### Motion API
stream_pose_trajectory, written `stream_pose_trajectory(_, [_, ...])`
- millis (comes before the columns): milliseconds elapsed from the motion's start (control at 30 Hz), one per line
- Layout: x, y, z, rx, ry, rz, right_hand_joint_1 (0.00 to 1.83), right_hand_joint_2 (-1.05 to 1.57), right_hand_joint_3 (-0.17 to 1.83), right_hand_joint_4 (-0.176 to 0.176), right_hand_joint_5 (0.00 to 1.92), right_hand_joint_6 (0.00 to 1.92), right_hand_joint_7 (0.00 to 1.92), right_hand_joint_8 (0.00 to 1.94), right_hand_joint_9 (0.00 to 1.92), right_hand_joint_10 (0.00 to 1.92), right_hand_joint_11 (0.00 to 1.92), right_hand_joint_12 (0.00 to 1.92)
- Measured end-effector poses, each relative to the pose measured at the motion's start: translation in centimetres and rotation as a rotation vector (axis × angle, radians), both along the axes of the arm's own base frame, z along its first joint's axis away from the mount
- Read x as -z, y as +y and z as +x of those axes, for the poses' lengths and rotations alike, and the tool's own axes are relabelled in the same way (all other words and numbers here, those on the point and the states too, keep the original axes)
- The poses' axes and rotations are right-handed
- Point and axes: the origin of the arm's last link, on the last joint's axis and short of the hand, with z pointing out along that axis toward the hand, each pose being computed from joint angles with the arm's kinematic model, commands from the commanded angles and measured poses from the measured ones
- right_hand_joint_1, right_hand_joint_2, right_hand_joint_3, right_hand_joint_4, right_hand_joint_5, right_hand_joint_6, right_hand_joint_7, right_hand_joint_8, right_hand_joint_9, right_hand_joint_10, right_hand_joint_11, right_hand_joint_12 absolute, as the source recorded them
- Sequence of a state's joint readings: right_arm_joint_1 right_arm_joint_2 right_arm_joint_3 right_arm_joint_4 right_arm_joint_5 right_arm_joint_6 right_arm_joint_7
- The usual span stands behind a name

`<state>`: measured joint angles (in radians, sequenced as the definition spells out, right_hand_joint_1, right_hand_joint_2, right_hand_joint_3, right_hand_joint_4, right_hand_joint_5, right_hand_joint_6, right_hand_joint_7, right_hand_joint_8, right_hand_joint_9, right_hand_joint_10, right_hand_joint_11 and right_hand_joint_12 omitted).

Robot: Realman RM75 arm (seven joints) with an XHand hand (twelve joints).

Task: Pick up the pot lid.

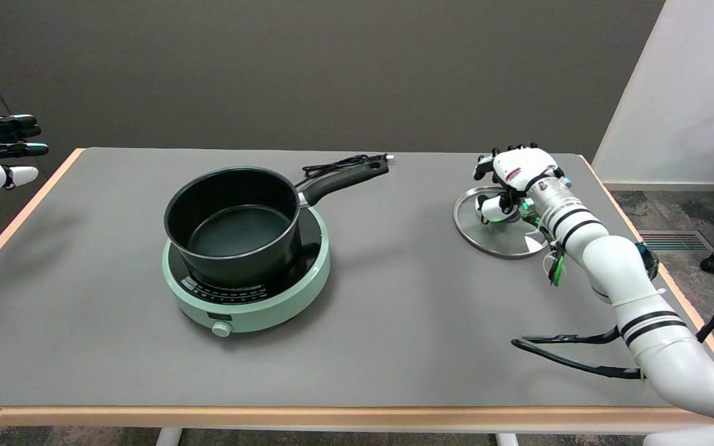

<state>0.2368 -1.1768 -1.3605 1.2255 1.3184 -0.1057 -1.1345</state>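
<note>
Glossy glass pot lid (493,238) with metal rim; matt grey table (394,322).

Grey counter (394,347) with a pale wood edge.
A mint-green hotplate (246,291) sits on it, well left of the fingers (486,166); a glass pot lid (498,230) lies flat directly beneath them; a black cord (338,165) lies far-left.

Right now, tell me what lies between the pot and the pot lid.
In the head view, only bare grey table lies between the pot and the pot lid; the right hand is over the lid.
</note>
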Motion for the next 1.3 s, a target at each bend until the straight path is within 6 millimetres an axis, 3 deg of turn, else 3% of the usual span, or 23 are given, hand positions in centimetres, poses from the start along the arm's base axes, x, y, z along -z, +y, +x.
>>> stream_pose_trajectory(333, [0.4, 0.3, 1.1, -0.026, 0.019, 0.021, 0.75, 0.66, 0.98, 0.156, 0.57, 0.34, 0.70, 0.28, 0.73, 0.65, 0.51, 1.10])
stream_pose_trajectory(567, [0.1, 1.1, 0.9, -0.020, 0.024, 0.017, 0.77, 0.61, 0.97, 0.154, 0.54, 0.26, 0.59, 0.19, 0.65, 0.42, 0.47, 0.97])
stream_pose_trajectory(1300, [-2.8, 3.7, 0.2, 0.024, 0.055, -0.030, 0.75, 0.62, 1.02, 0.161, 0.53, 0.30, 0.62, 0.20, 0.65, 0.46, 0.49, 0.91])
